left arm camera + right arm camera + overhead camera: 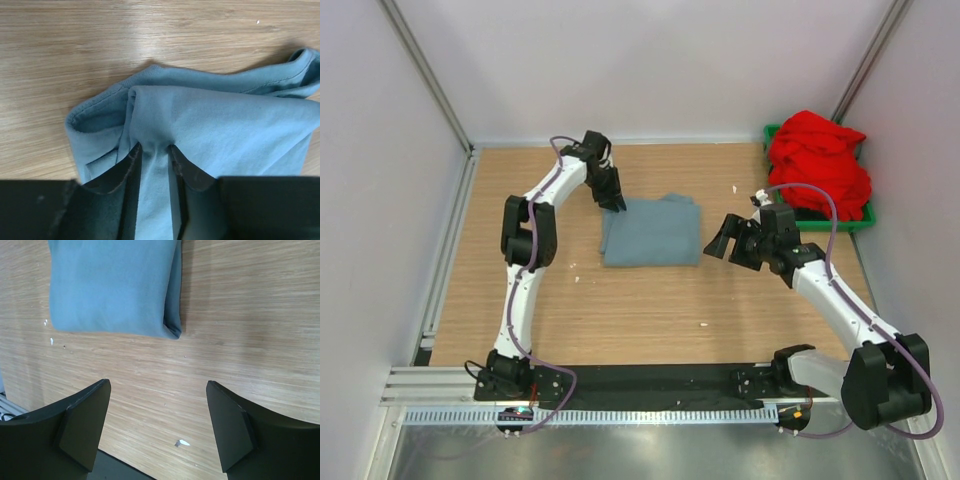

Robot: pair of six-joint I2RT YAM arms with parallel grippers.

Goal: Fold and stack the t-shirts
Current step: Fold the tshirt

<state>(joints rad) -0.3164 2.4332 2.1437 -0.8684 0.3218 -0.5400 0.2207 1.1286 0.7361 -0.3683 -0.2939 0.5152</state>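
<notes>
The grey-blue t-shirt (pixel 652 233) lies folded into a rough square in the middle of the wooden table. My left gripper (pixel 614 200) is at its far left corner, shut on a pinch of the cloth; in the left wrist view the fabric (pixel 210 120) bunches between my fingertips (pixel 134 152). My right gripper (pixel 725 240) is open and empty, hovering just right of the shirt; its wrist view shows the folded shirt (pixel 112 287) ahead of the spread fingers (pixel 87 415). The red t-shirt (pixel 818 165) is heaped in a green bin at the back right.
The green bin (pixel 858 220) stands against the right wall. Small white scraps (pixel 183 443) lie on the wood. White walls close in the table on three sides, and a metal rail (pixel 590 415) runs along the near edge.
</notes>
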